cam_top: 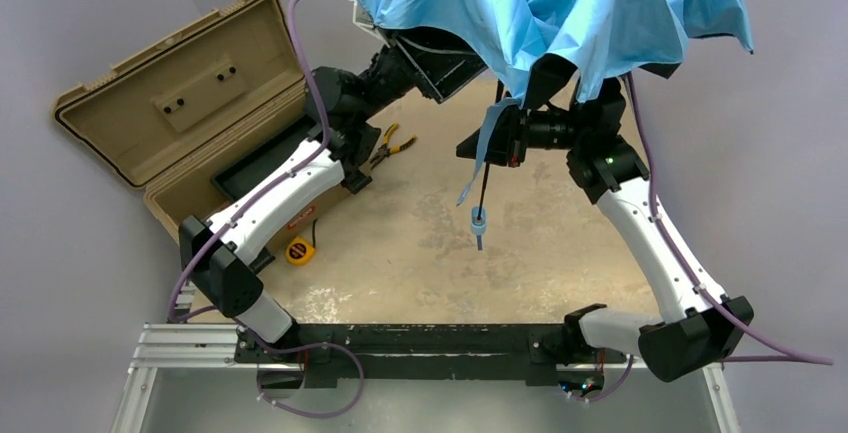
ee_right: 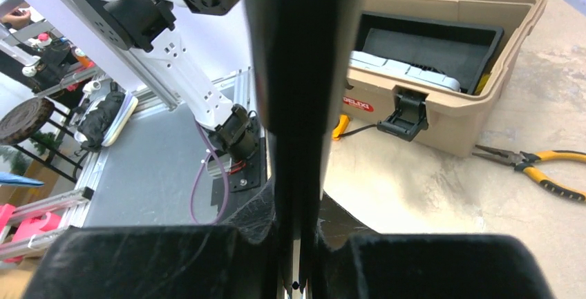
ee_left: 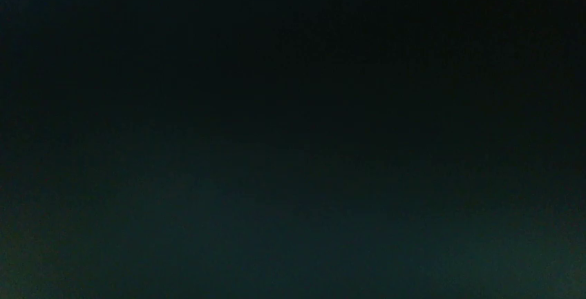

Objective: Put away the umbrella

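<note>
The umbrella's sky-blue canopy (cam_top: 560,3) hangs half collapsed over the far middle of the table. Its thin black shaft (cam_top: 484,188) points down toward me and ends in a small blue handle (cam_top: 478,221) above the tabletop. My right gripper (cam_top: 488,145) is shut on the shaft just under the fabric. In the right wrist view the shaft shows as one black column. My left arm (cam_top: 290,178) reaches up under the canopy's left side. Its fingers are buried in the fabric, and the left wrist view is fully dark.
An open tan toolbox (cam_top: 180,103) sits at the left, a black tray inside it, also seen as the tan toolbox (ee_right: 442,116). Yellow-handled pliers (cam_top: 393,145) lie beside it, and a yellow tape measure (cam_top: 298,250) rests near the left arm.
</note>
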Controlling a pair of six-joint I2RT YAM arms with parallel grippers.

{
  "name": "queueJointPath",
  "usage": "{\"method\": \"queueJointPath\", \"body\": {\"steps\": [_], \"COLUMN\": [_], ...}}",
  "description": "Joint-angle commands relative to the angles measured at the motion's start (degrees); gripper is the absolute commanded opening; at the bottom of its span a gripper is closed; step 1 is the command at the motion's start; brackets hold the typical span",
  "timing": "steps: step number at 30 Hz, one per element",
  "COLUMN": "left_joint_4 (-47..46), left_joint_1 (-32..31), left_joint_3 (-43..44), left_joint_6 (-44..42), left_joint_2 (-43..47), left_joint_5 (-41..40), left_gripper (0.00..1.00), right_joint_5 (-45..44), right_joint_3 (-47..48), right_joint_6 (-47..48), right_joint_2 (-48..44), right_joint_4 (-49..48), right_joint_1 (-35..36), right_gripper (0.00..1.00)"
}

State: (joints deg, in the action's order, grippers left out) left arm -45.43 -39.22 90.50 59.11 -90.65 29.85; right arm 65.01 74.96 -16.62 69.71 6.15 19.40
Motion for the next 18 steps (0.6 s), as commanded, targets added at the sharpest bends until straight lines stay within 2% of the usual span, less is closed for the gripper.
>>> {"method": "queueJointPath", "body": {"steps": [1, 5, 10, 15, 18], "left_joint_4": [3.13, 7.48, 17.69, 15.04, 14.84], "left_joint_1": [-1.48, -3.15, -4.02, -4.03, -4.02], "left_joint_3": [4.92, 6.89, 10.41, 11.74, 14.93], "left_joint_6": [-4.66, -9.31, -14.31, -13.75, -12.93], "left_joint_2": [-2.15, -2.84, -3.46, -5.15, -6.84], "left_joint_5": [-4.79, -9.60, -14.57, -15.11, -13.71], "left_gripper": [0.73, 0.73, 0.70, 0.69, 0.63], "right_joint_5": [-1.58, -1.89, -2.39, -2.83, -3.11], "right_joint_3": [1.37, 1.35, 1.64, 1.32, 1.19], "right_joint_6": [1.95, 2.28, 3.03, 3.42, 3.91], "right_joint_2": [-0.39, -0.36, -0.70, -0.72, -0.74], "right_joint_4": [-1.82, -1.48, -0.76, -0.35, 0.15], "right_joint_1": [0.64, 1.05, 1.40, 1.79, 1.85], "right_gripper": [0.00, 0.00, 0.00, 0.00, 0.00]}}
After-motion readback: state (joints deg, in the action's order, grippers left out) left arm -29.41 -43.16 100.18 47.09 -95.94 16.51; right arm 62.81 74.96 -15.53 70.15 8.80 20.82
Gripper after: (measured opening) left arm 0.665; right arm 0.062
